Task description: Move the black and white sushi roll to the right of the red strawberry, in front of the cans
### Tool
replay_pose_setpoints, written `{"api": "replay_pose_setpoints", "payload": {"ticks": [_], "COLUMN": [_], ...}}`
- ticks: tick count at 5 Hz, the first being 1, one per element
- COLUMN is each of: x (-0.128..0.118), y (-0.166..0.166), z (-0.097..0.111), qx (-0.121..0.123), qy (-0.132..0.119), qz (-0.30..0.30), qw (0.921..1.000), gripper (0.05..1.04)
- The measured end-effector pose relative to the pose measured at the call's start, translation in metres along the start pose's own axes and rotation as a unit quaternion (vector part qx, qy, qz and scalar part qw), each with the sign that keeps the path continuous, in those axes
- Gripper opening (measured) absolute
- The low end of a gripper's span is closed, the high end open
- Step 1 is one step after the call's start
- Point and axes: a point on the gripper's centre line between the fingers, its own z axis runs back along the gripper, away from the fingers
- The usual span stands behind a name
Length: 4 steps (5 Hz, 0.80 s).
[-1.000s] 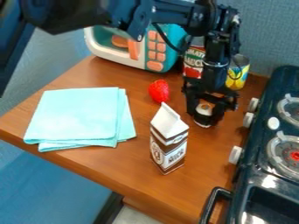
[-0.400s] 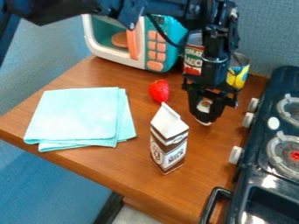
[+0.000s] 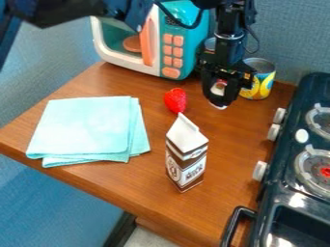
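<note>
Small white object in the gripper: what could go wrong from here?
- Slip: the gripper covers much of the small white object, so I can't verify the grip; a poor one might drop it.
- Bump: the yellow-and-blue can stands close beside the gripper in this view; a sideways move could knock it.
- Tip: the milk carton stands upright and narrow; a low pass toward the camera might topple it.

Cannot tell the kind of small thing (image 3: 219,89), mostly covered by the jaws. Cannot see whole the can (image 3: 210,44) behind them, nor the stove (image 3: 281,159), cut by right edge.
</note>
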Motion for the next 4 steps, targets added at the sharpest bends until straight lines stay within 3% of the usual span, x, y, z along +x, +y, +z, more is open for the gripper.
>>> {"api": "replay_pose_setpoints", "payload": {"ticks": [3, 4], "x": [0.016, 0.018], "y": [0.002, 0.002], "z": [-0.032, -0.029], "qx": [0.005, 0.005], "qy": [0.040, 0.037], "qz": [-0.012, -0.014], "qw": [0.9991, 0.9992], "gripper": [0.600, 0.600]}}
